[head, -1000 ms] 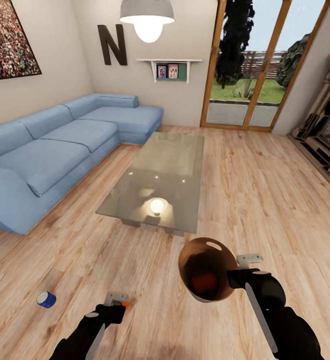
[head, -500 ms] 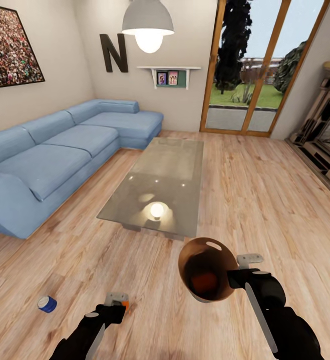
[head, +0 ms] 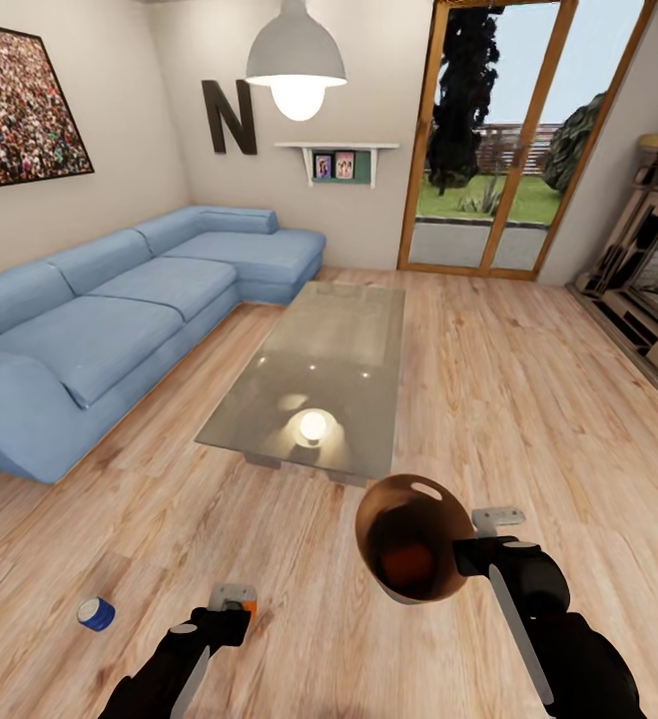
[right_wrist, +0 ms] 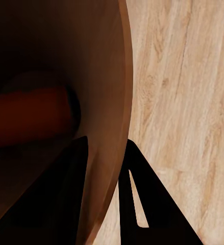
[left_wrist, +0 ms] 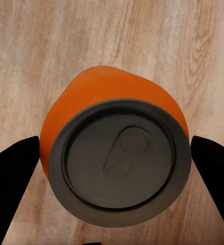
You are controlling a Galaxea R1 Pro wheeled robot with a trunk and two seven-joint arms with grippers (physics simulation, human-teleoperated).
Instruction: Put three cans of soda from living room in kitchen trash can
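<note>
The left gripper [head: 237, 603], low in the head view, clamps an orange soda can [left_wrist: 114, 158]. The right gripper [head: 468, 547] pinches the trash can's [head: 415, 536] rim; another orange can [head: 405, 566] lies inside. A blue can [head: 96, 613] lies on the floor [head: 528, 399] lower left. A wall letter [head: 229, 117] reads "N".

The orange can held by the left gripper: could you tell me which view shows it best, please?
The left wrist view: the orange can sits large between the fingers, lid facing the camera. The head view shows an orange sliver at the left gripper.
</note>
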